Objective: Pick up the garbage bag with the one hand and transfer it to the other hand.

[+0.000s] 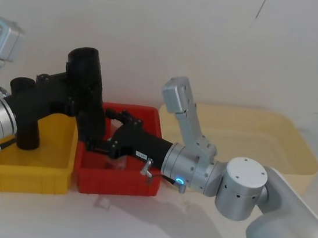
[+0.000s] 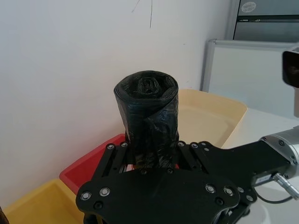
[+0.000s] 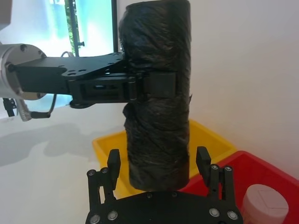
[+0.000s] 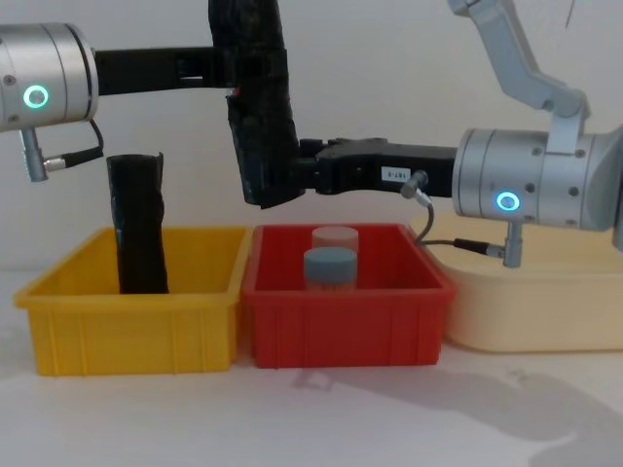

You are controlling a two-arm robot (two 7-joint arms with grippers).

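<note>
While the left gripper (image 4: pixel 234 70) clamps the upright garbage bag (image 4: pixel 265 136) near its top, the right gripper (image 3: pixel 158 161) straddles its lower end, jaws spread clear on either side.

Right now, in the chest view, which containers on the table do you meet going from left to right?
Yellow bin → red bin → cream tub.

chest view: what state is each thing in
thick black crinkly plastic garbage bag roll: roughly upright, in mid-air
left gripper: shut on its upper part
right gripper: open, fingers astride its lower end
slim black roll: standing in the yellow plastic bin
red plastic bin: two jars inside
</note>
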